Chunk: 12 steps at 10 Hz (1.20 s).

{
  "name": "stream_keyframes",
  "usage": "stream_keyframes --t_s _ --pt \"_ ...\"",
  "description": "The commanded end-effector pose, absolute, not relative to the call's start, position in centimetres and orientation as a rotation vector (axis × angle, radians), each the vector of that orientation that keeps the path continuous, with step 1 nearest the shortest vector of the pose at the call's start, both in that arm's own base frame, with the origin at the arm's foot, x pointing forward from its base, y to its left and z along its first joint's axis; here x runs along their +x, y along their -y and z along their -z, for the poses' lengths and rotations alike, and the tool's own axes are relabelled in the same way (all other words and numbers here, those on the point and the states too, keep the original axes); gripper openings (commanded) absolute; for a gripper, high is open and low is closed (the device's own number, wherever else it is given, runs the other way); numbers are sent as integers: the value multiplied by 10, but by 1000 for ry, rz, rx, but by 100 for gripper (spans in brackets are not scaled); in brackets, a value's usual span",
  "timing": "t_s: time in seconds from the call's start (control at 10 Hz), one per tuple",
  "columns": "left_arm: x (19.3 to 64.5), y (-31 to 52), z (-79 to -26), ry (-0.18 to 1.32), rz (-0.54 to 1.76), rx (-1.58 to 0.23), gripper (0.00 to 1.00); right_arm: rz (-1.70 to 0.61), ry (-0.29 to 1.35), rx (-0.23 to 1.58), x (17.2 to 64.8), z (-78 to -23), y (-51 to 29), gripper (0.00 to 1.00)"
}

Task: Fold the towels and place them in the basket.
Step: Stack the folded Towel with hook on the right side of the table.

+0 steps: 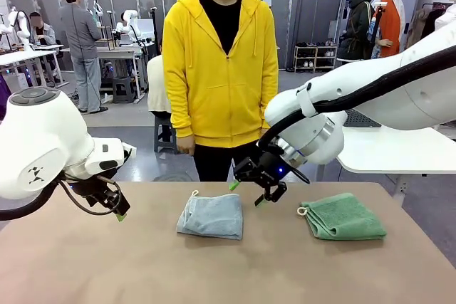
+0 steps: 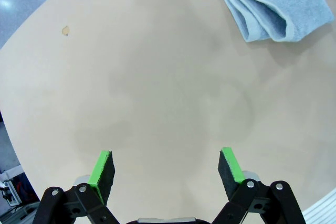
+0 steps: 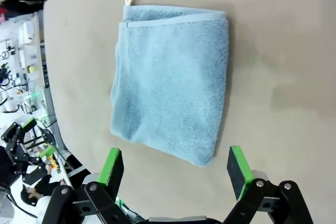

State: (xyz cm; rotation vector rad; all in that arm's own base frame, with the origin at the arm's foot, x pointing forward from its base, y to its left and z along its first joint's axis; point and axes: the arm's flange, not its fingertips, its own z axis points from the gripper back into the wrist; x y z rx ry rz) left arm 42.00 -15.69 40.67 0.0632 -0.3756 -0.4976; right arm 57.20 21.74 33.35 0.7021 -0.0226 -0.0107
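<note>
Tabletop (image 1: 85, 261) is plain tan, with a busy workshop behind. Left gripper (image 1: 114, 204) hangs spread and empty over bare table. Grey-blue towel (image 1: 211, 216) lies folded mid-table; right gripper (image 1: 258, 191) hovers spread just to the right of it. Green towel (image 1: 344, 216) lies folded at right. Person in yellow hoodie (image 1: 219, 69) stands opposite.

no readable text, brand name, number or sign found in any view. the only mark is a small dark logo, not lettering, on the white rounded casing of the left robot arm (image 1: 35, 174) at the near left. items in the far background are too small to read.
</note>
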Motion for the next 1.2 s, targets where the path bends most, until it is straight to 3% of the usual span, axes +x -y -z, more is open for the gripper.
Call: stream_keyframes --t_s 0.0,0.4,0.9,1.0,1.1 --pt "423 160 -408 367 483 68 100 13 71 761 564 -308 -205 100" --pt "423 160 -408 367 483 68 100 69 92 881 572 -270 -208 100" --pt "423 160 -408 367 483 68 100 115 90 887 581 -251 -234 100" --pt "423 160 -408 367 483 68 100 132 106 906 583 -252 -237 80" --pt "423 160 -408 367 483 68 100 142 99 896 585 -252 -239 40"
